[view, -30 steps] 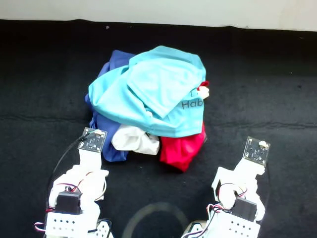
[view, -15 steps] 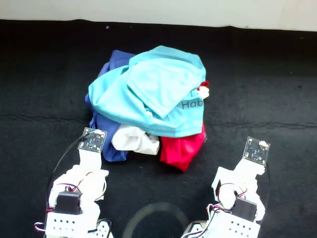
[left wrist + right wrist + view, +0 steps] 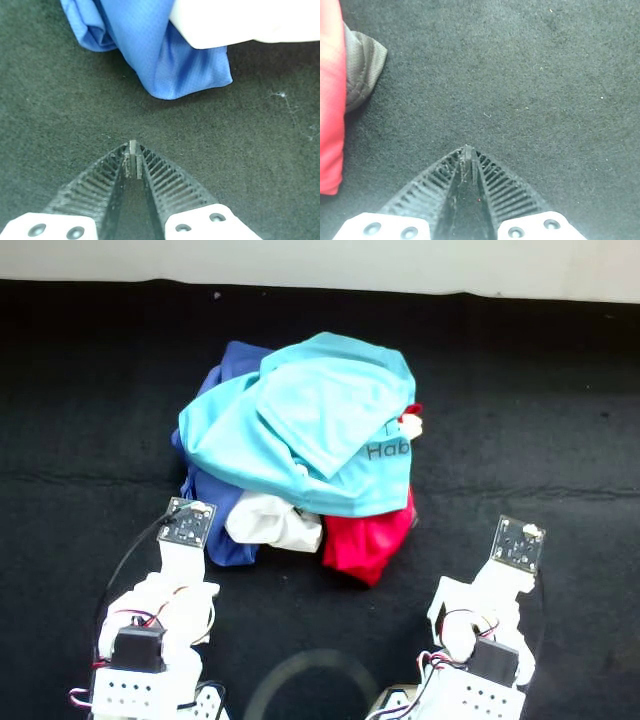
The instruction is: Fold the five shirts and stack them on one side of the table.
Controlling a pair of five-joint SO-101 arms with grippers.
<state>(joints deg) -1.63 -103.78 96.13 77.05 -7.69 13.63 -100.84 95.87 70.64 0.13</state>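
Both claws are clenched on nothing. Our left gripper (image 3: 132, 150) sits just near of the dark blue mesh shirt (image 3: 165, 55), and our right gripper (image 3: 466, 152) sits right of the red shirt (image 3: 330, 100). The shirts lie heaped mid-table on black felt (image 3: 560, 420). We should open wide and pinch the top crumpled light cyan shirt (image 3: 310, 425) first, by one edge. It sprawls left to right, but we cannot tell where its collar points.

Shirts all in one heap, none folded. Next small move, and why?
Probably open the left gripper and raise it toward the cyan shirt. Both it and the right gripper are shut and empty over the table. The cyan shirt lies on top of the heap, so it should pull free first.
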